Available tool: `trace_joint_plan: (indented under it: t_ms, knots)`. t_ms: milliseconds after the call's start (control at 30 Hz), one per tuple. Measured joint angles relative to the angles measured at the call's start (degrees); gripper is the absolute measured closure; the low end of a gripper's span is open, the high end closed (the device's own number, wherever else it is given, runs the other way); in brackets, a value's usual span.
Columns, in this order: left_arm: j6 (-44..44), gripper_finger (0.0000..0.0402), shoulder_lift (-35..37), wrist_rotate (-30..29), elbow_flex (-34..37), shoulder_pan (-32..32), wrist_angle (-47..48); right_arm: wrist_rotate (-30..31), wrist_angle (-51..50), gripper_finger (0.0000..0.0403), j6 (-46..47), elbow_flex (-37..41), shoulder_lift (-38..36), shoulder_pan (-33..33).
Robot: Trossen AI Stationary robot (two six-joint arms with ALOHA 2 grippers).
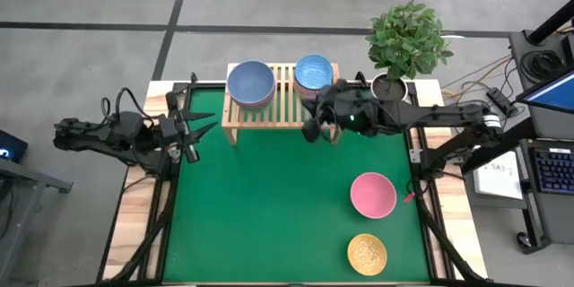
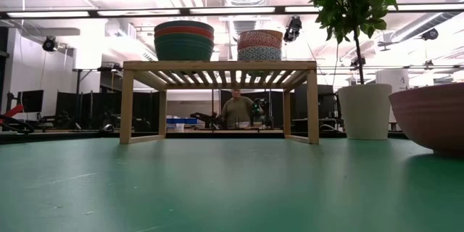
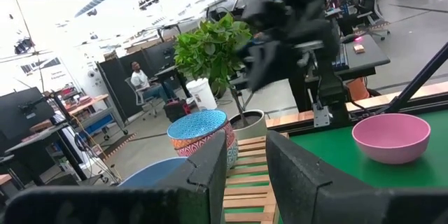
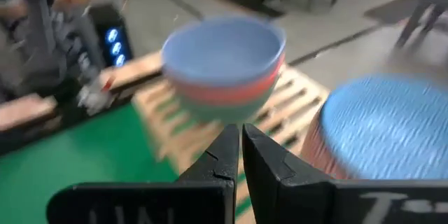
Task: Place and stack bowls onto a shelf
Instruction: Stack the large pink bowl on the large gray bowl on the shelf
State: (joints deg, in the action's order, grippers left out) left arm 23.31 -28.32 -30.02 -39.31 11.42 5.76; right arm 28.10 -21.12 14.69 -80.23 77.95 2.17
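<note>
The light-wood shelf (image 1: pixel 280 106) stands at the table's far edge and carries two bowl stacks. The left stack (image 1: pixel 251 83) is blue-grey over red over green (image 2: pixel 184 40). The right stack (image 1: pixel 314 73) has a light blue bowl on top of patterned bowls (image 2: pixel 259 44). A pink bowl (image 1: pixel 372 194) and a patterned yellow bowl (image 1: pixel 367 254) sit on the green mat at the near right. My right gripper (image 1: pixel 312 131) hovers shut and empty above the shelf's right front (image 4: pixel 241 140). My left gripper (image 1: pixel 208 124) waits open, left of the shelf (image 3: pixel 245 182).
A potted plant in a white pot (image 1: pixel 392 85) stands right of the shelf, close behind my right arm. The green mat (image 1: pixel 269 206) lies between the wooden table edges. People sit at desks in the room beyond the table.
</note>
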Motion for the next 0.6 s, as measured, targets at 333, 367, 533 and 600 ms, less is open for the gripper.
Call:
trace_joint_plan:
  t_ms: [333,367,533,600]
  knots:
    - [0.10,0.0318,-1.34,0.00,0.00,0.00,-1.89,-7.89,-14.05,0.0379,20.99,0.00,-1.33,-8.99]
    - [0.12,0.0318,-1.43,0.00,0.00,0.00,-2.23,-9.12,-14.27,0.0372,22.72,0.00,-1.15,-9.50]
    - [0.19,0.0318,-2.03,0.00,0.00,0.00,-2.70,-13.16,-15.97,0.0321,32.80,-0.02,0.63,-11.25]
    - [0.20,0.0318,-2.05,0.00,0.00,0.00,-2.77,-15.80,-16.26,0.0297,36.56,-0.02,1.49,-11.45]
